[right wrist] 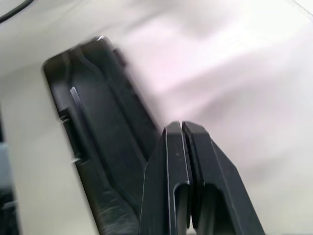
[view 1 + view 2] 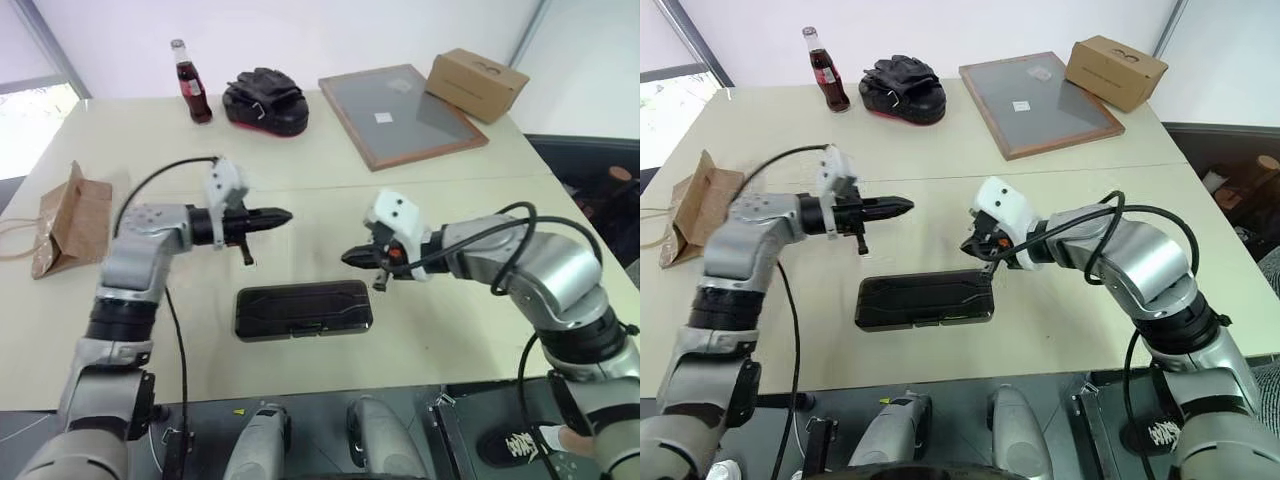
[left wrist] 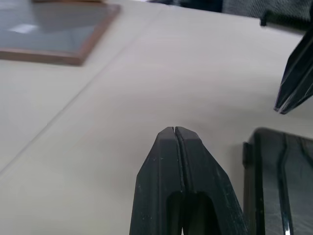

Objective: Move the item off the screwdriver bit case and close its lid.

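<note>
The screwdriver bit case (image 2: 303,310) lies flat near the table's front edge, dark and glossy, with its lid (image 2: 925,295) down on it. The item, a brown paper bag (image 2: 72,220), lies on the table at the far left, well apart from the case. My left gripper (image 2: 285,215) hangs in the air above and behind the case's left end, shut and holding nothing, pointing right. My right gripper (image 2: 347,258) is also shut and empty, just above the case's right end, pointing left. The right wrist view has the case (image 1: 93,122) right beside the fingertips.
At the back of the table stand a cola bottle (image 2: 190,82), a black glove-like bundle (image 2: 265,102), a wood-framed grey board (image 2: 400,115) and a cardboard box (image 2: 477,82). A seam runs across the table behind the grippers.
</note>
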### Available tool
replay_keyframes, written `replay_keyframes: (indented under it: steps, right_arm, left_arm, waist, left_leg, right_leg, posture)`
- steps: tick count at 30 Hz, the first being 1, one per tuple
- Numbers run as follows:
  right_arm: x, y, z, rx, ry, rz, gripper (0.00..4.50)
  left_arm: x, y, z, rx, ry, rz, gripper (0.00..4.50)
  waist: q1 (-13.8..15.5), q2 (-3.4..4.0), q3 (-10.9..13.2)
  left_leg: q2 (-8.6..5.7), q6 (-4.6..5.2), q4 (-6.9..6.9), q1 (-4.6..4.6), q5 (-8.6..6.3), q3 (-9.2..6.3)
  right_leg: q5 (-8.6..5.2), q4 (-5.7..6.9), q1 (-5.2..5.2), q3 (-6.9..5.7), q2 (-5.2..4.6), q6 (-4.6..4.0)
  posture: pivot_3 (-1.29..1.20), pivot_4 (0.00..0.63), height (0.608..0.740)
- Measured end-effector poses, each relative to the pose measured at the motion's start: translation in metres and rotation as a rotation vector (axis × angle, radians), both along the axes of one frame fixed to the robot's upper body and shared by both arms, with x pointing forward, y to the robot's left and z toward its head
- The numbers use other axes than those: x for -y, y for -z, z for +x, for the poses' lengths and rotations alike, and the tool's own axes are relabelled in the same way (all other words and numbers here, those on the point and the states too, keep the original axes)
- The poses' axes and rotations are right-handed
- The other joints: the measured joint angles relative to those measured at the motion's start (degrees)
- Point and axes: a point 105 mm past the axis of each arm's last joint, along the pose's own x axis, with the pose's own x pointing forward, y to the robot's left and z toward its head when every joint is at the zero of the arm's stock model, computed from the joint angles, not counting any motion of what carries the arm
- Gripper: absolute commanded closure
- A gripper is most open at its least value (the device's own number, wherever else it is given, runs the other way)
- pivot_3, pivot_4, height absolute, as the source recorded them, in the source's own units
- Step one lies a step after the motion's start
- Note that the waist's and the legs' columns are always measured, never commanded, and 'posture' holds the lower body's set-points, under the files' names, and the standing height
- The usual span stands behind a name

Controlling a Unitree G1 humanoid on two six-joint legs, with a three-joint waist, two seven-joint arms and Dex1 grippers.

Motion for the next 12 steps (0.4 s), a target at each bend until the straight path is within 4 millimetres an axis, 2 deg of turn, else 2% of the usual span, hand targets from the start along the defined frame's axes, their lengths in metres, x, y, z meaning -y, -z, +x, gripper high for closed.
replay_keyframes:
  steps: [3, 6, 12]
  right_arm:
    - [0.006, -0.001, 0.002, 0.011, 0.015, 0.031, 4.47]
    - [0.019, 0.003, 0.001, 0.001, 0.047, 0.05, 4.47]
    - [0.034, -0.002, 0.003, 0.012, 0.099, 0.107, 4.47]
  left_arm:
    - [-0.01, -0.004, -0.015, -0.021, -0.059, -0.037, 4.5]
    - [-0.019, 0.002, -0.036, -0.083, -0.122, -0.067, 4.5]
    - [-0.027, 0.009, -0.063, -0.136, -0.214, -0.107, 4.5]
  waist:
    - [0.0, 0.0, 0.0]
    - [0.2, -0.02, 0.0]
    - [0.5, -0.03, 0.0]
  left_leg:
    - [0.0, 0.0, -0.01, 0.0, 0.0, 0.01]
    - [-0.01, 0.0, -0.02, -0.01, 0.0, 0.02]
    - [0.0, -0.01, 0.01, 0.01, 0.0, 0.08]
  right_leg:
    - [0.0, -0.02, 0.0, 0.01, -0.01, 0.0]
    - [0.0, -0.04, 0.0, 0.02, -0.04, 0.0]
    - [-0.01, -0.06, 0.04, 0.04, -0.04, -0.01]
  posture:
    - [0.0, 0.15, 0.74]
    - [0.0, 0.15, 0.74]
    - [0.0, 0.15, 0.74]
